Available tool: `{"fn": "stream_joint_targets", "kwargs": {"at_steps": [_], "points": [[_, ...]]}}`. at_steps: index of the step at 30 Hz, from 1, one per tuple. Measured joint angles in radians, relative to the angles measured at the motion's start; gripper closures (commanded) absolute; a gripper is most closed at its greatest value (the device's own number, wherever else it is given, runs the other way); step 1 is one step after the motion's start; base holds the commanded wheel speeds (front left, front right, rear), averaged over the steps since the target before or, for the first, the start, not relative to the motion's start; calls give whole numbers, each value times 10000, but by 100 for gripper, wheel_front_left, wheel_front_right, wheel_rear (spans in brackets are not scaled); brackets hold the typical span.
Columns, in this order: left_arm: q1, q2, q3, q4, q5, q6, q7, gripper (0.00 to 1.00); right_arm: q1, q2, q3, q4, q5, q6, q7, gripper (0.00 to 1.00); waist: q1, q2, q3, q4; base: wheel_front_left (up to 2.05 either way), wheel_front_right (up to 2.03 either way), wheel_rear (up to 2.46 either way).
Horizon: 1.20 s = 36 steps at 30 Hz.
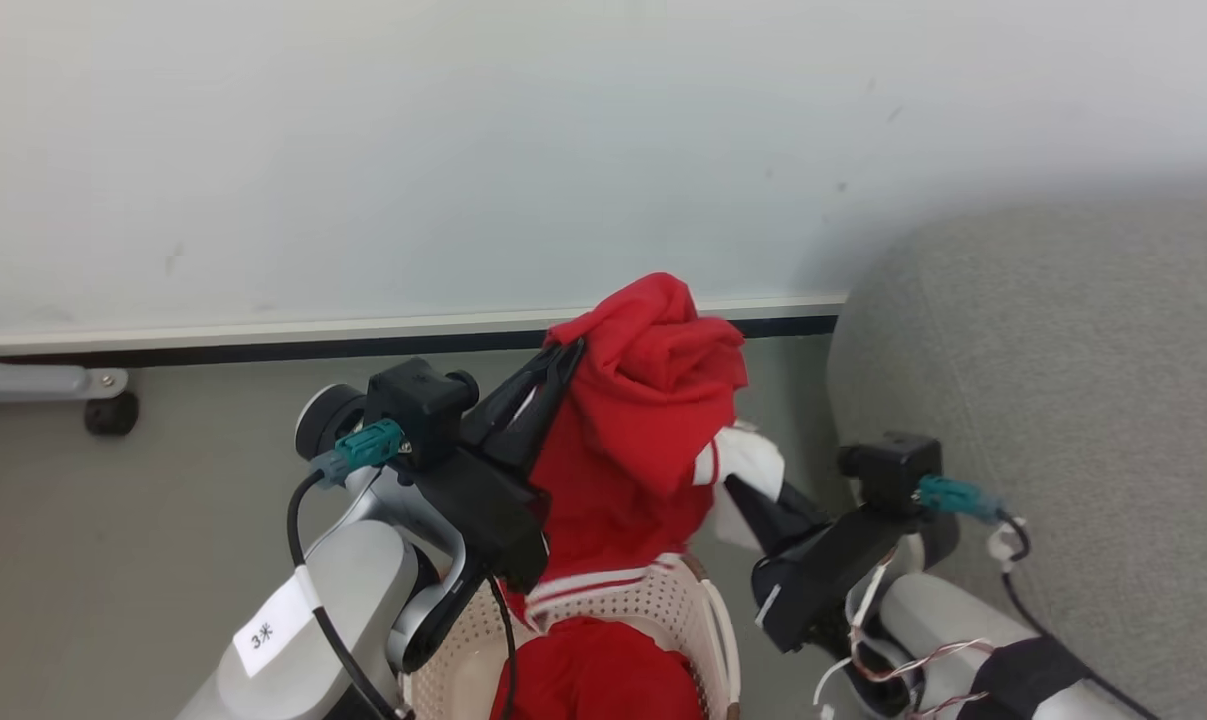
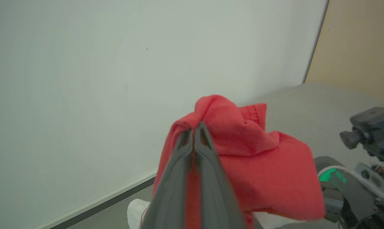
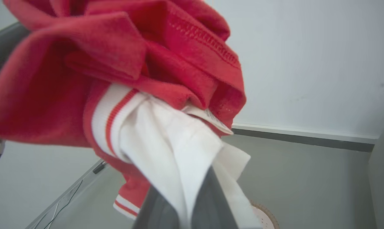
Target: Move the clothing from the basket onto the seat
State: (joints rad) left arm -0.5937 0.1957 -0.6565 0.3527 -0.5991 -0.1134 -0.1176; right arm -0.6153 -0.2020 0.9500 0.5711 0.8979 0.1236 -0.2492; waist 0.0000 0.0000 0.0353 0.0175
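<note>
Clothing, a red shirt with a white sleeve, is being held up at the centre of the head view. Its striped hem is hanging at the rim of the basket at the bottom centre, where more red cloth is lying. A red fold near the top of the shirt is being pinched by the left claw, fingers pressed together. The white sleeve, lower and to the right, is being clamped by the right claw. The shirt's long axis is being stretched roughly upright. The sofa is lying along the right side of the frame, just beside the right arm. A carry rightward is therefore judged to be needed, with the right claw leading as the nearer one.
</note>
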Motion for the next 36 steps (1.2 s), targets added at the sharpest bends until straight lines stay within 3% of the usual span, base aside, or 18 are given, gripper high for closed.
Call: {"fn": "stream_joint_targets", "kwargs": {"at_steps": [11,23,36], "points": [[413,176,-38,-385,-27,79,-81,0,288,-1018,-1860,-984,-291,-54,0,100,0,0,-119,-1006,0,0,0],[700,320,-201,-1317,13,142,-88,0,870,-2100,-3484,-3388,-1267,-769,-6,100,0,0,-48,-2282,0,0,0],[751,625,-186,-1948,125,307,-71,0,1989,-2663,-4986,-6084,-2109,-1499,-48,100,0,0,334,-3811,0,0,0]]}}
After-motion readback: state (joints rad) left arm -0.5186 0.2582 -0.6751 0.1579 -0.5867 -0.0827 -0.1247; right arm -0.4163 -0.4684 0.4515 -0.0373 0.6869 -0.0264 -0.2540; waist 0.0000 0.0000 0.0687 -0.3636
